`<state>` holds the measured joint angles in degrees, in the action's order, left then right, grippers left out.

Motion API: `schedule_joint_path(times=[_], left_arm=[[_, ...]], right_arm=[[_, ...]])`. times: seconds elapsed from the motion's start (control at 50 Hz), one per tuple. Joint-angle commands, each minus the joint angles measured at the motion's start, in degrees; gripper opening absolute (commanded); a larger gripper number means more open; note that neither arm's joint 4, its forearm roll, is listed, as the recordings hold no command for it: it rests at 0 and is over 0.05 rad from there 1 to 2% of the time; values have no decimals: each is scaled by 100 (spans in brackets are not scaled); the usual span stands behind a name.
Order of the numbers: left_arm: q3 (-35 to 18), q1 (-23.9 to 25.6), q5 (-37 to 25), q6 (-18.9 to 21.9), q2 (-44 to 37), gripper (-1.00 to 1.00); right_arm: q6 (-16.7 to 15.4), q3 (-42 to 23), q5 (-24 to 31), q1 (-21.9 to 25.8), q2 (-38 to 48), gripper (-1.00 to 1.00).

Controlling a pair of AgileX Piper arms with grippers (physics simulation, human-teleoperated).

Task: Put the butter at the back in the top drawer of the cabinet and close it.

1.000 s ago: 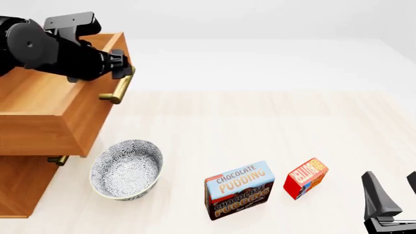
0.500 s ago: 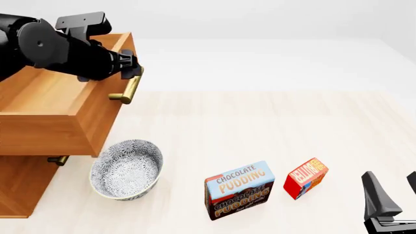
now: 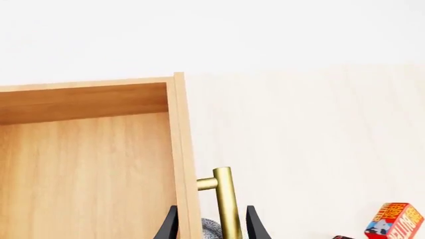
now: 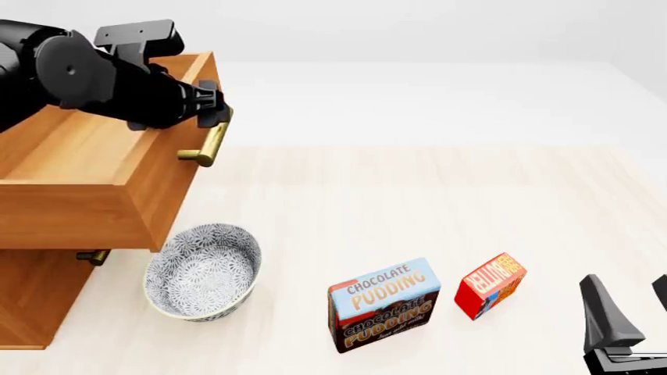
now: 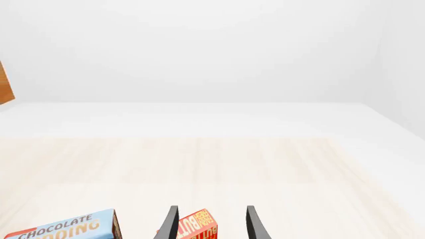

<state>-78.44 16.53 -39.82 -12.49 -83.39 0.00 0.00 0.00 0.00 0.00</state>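
Right gripper [image 5: 210, 224], with fingers spread and holding nothing, has the small red butter box with orange end [image 5: 192, 227] just ahead, probably light and stiff, best pinched across its flat sides.

We see the left arm [image 4: 73, 82] as a bulky, glossy black body: a rounded cylindrical housing with a flat circular end cap facing us, tapering forward into a narrower ribbed wrist. On top of it sits a small flat black block, like a bracket or camera mount. The left gripper [image 4: 214, 109] is a compact black head with short dark fingers [image 3: 255, 226], which in the wrist view appear as two slim, pointed black blades. The right gripper [image 4: 630, 312] shows matte dark grey-black fingers [image 4: 602, 312], flat and wedge-shaped, rising from a black base with ridged edges. No cables or markings are visible.
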Motion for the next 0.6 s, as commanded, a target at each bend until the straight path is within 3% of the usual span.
schedule_joint_path(times=[0.02,0.6], left_arm=[[-44,206,-12,108,-24,100],[-338,142,-570,308,546,100]], right_arm=[[0,0,0,0,0,100],[0,0,0,0,0,100]])
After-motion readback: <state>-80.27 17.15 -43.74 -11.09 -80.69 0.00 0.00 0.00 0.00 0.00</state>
